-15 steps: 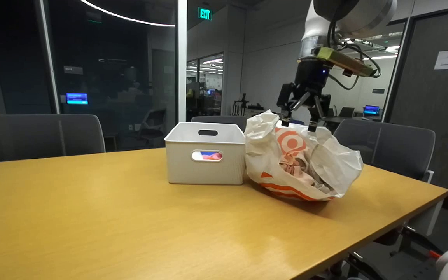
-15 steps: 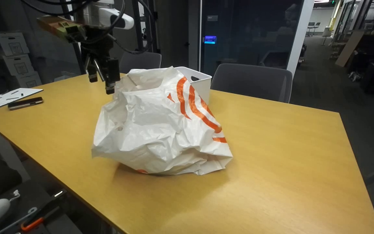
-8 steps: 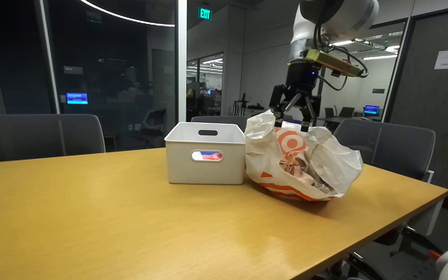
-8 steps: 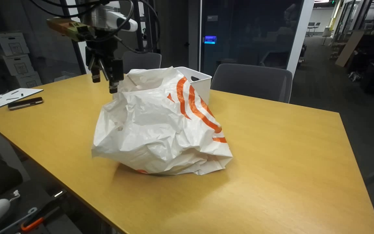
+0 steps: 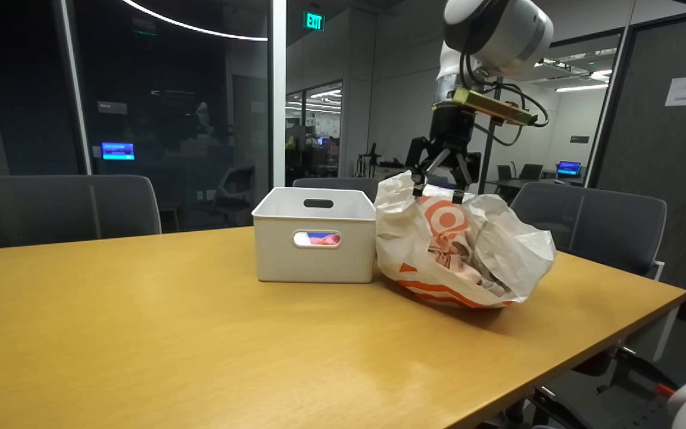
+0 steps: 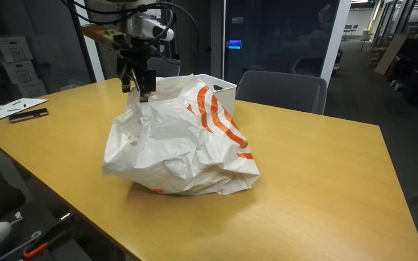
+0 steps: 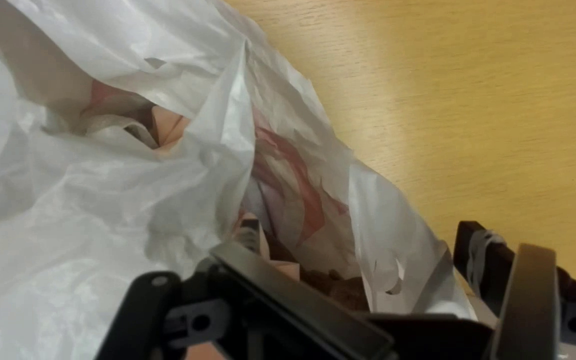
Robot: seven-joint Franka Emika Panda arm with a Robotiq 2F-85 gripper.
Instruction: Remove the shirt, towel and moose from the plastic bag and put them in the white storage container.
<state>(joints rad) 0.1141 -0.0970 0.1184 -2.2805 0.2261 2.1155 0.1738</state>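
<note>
Moose [image 7: 337,289], judging by the brown fuzz, and peach cloth [image 5: 450,257] lay inside the plastic bag [image 6: 180,141], and the gripper [image 5: 438,193], fingers [image 7: 249,235] spread and empty, seemed to have one tip past the bag's edge, so it needed shifting until both could sink within and pinch cloth, not plastic.

Soft glare pales the table [image 5: 248,333], and shadow lies beneath the plastic bag [image 6: 183,141].

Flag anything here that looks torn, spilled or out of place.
The bag sags crookedly, gaping enough that pink cloth shows; I see no spill. In the wrist view its plastic has what looks like a small hole, perhaps a tear. There too, the open gripper seems to straddle the bag's edge.
</note>
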